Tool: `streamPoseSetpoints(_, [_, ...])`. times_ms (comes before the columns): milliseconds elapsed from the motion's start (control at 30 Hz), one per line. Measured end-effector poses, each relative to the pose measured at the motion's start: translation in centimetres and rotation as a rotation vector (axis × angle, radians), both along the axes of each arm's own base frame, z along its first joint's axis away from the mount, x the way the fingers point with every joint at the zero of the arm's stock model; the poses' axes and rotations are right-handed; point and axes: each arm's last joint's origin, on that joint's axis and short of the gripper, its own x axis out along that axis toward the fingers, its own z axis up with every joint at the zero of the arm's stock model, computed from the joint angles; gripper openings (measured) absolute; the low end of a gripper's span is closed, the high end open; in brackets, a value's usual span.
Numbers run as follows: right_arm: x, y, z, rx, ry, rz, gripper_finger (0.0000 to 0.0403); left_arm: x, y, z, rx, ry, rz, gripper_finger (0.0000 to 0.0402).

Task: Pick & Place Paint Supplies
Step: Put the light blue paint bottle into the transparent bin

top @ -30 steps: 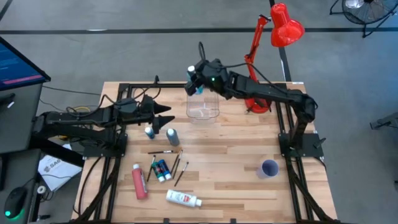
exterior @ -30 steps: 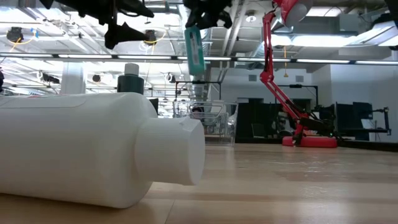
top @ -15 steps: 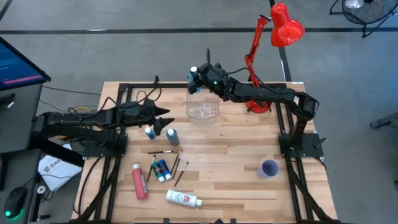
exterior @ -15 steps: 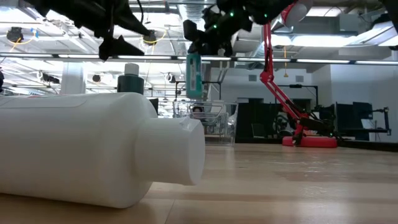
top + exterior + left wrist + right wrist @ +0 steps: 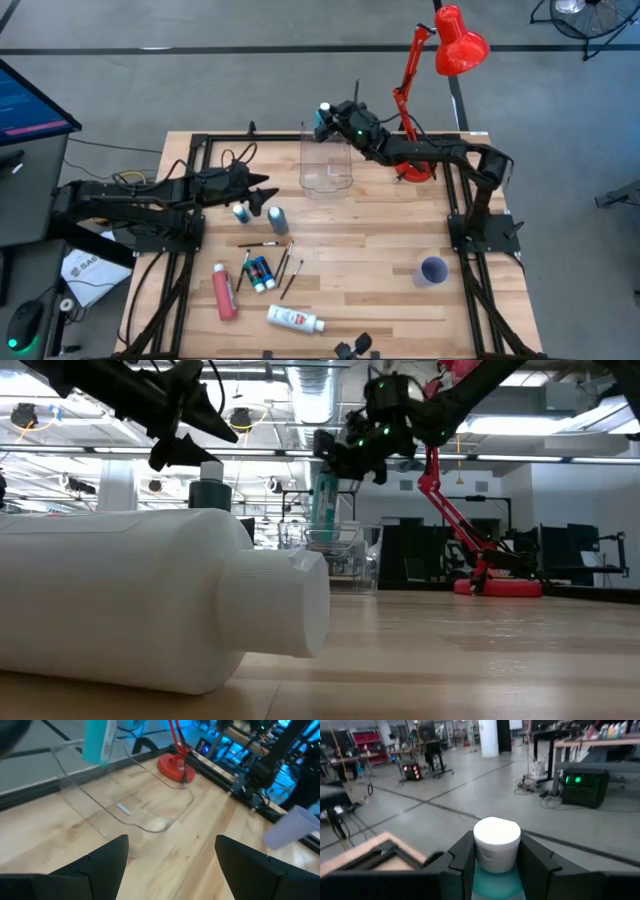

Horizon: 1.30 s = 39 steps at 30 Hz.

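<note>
Your right gripper point(image 5: 326, 115) has its jaws clamped just under the cap of the light, slippery blue-green bottle point(image 5: 326, 500) above the clear box point(image 5: 325, 172) at the counter's far side, left jaws wide.

Counted: one clear plastic box point(image 5: 325, 172); one purple plastic cup point(image 5: 433, 270); one red desk lamp point(image 5: 440, 70); seven paint bottles and tubes; several thin dark brushes.

Light blue bottle point(image 5: 322, 113), white cap, upright, held aloft. Grey bottle point(image 5: 277, 220) standing. Pink-red point(image 5: 224, 292) and white point(image 5: 294, 319) bottles lying flat. Dark paintbrushes point(image 5: 284, 262) scattered between.
</note>
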Motion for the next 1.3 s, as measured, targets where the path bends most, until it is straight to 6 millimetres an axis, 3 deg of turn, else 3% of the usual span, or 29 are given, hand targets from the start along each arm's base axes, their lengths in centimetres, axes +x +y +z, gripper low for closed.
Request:
streamPoseSetpoints(267, [1.0,-0.1,-3.6,0.045,0.111,0.023,0.0106,-0.1,0.5,0.1,0.005,-0.005,0.035,0.0294])
streamPoseSetpoints(433, [0.9,-0.3,-3.4,0.032,0.102,-0.026,0.0106,-0.1,0.5,0.0,0.005,-0.004,0.035,0.0294])
streamPoseSetpoints(767, [0.9,-1.0,-5.5,0.077,0.141,-0.070,0.0112,-0.1,0.5,0.1,0.009,-0.006,0.040,0.0294])
streamPoseSetpoints(1300, [0.5,-1.4,-5.9,0.117,0.157,-0.171,0.0113,-0.1,0.5,0.1,0.037,0.007,0.047,0.0294])
